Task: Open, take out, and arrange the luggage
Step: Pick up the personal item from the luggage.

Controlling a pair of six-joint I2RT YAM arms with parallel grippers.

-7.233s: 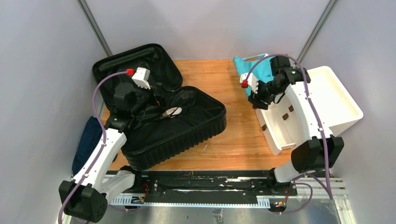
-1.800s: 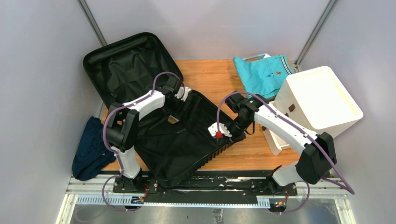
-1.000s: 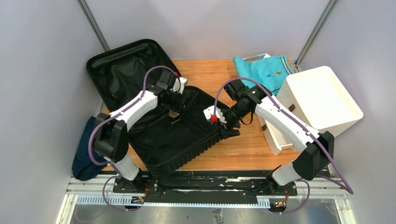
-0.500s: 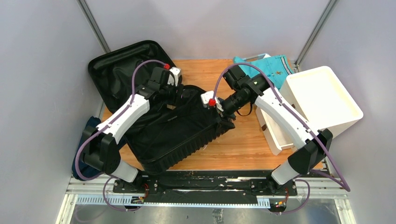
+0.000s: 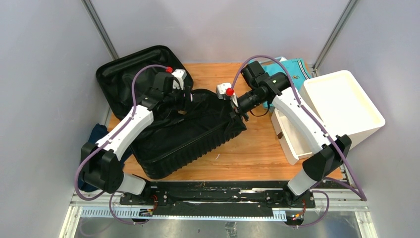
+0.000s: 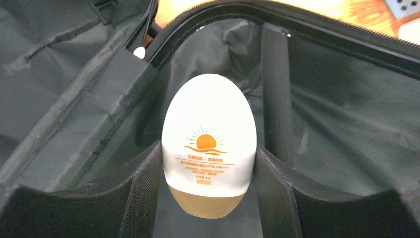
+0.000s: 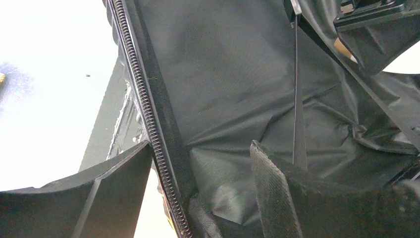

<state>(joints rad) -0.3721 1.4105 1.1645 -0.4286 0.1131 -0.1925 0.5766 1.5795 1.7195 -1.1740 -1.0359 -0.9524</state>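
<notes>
The black luggage [image 5: 190, 141] lies open on the wooden table, its lid [image 5: 129, 72] flat at the back left. My left gripper [image 5: 184, 105] is over the lined shell and is shut on a white egg-shaped sunscreen bottle [image 6: 209, 144] with a gold cap. The bottle sits between the two black fingers [image 6: 141, 191] above the black lining [image 6: 341, 114]. My right gripper [image 5: 241, 116] is at the shell's right rim. In the right wrist view its jaws stand apart on either side of the zipper rim [image 7: 161, 148], with the fingers [image 7: 277, 198] not closed.
A teal shirt [image 5: 289, 69] lies at the back right. A white drawer unit [image 5: 341, 106] stands at the right with a lower drawer [image 5: 297, 141] pulled out. A dark blue garment [image 5: 91, 148] hangs off the table's left edge. Grey walls close in on the sides.
Both arms have moved toward the back. The luggage shell has swung with them, its right corner now farther back. The left gripper still holds the bottle.
</notes>
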